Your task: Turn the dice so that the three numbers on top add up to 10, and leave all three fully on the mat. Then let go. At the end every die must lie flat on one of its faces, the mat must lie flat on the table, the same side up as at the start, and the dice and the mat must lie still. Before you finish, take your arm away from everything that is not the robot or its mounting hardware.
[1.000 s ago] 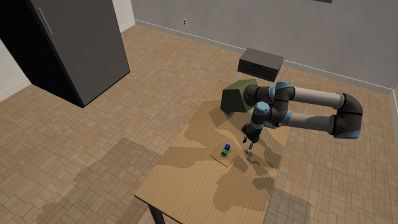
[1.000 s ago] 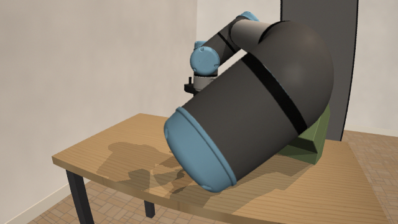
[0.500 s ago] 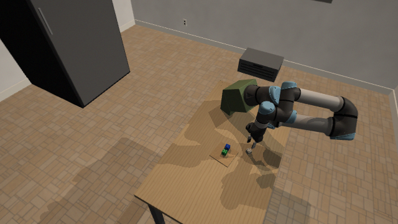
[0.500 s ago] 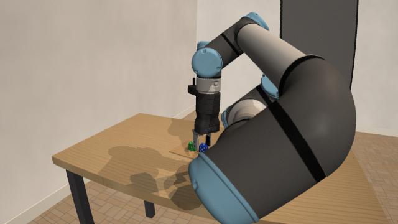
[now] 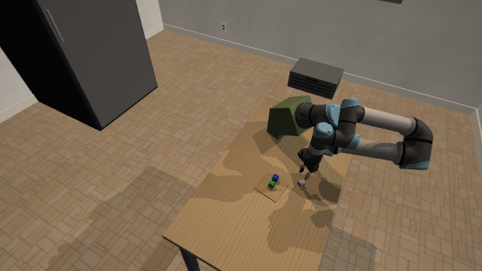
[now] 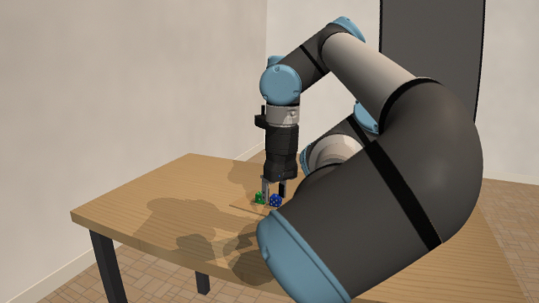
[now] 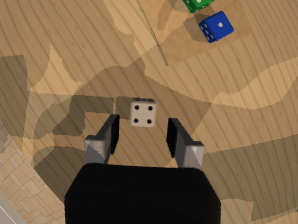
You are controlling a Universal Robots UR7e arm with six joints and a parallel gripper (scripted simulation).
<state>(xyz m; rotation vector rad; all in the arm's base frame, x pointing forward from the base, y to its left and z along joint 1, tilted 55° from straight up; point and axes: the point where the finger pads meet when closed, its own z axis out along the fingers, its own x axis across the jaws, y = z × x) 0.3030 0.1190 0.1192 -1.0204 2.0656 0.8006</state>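
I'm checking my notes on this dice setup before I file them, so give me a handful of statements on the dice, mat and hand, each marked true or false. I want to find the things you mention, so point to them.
1. The white die [image 5: 301, 183] [image 7: 143, 113] sits on the mat [image 5: 276, 196] [image 6: 241, 205] [image 7: 175, 54]. False: it is on the table beside the mat.
2. The white die shows four pips on top. True.
3. The hand [image 5: 305, 172] [image 6: 274, 199] [image 7: 143, 128] is shut on the blue die [image 5: 276, 178] [image 6: 275, 200] [image 7: 217, 27]. False: it is open and holds nothing.
4. The green die [image 5: 272, 184] [image 6: 259, 198] [image 7: 198, 4] is on the mat. True.
5. The blue die has six pips on top. False: it shows one.

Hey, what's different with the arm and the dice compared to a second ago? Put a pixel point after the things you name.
In the top view, the tool [image 5: 304, 173] [image 6: 274, 199] [image 7: 143, 128] has shifted slightly up and right. In the exterior view, the arm's elbow has swung right, uncovering the tool. The tool is open, holding nothing; I can't tell whether it just let go. The white die [image 5: 301, 183] [image 7: 143, 114], green die [image 5: 272, 184] [image 6: 258, 199] [image 7: 199, 4] and blue die [image 5: 276, 178] [image 6: 275, 200] [image 7: 217, 27] look unmoved.
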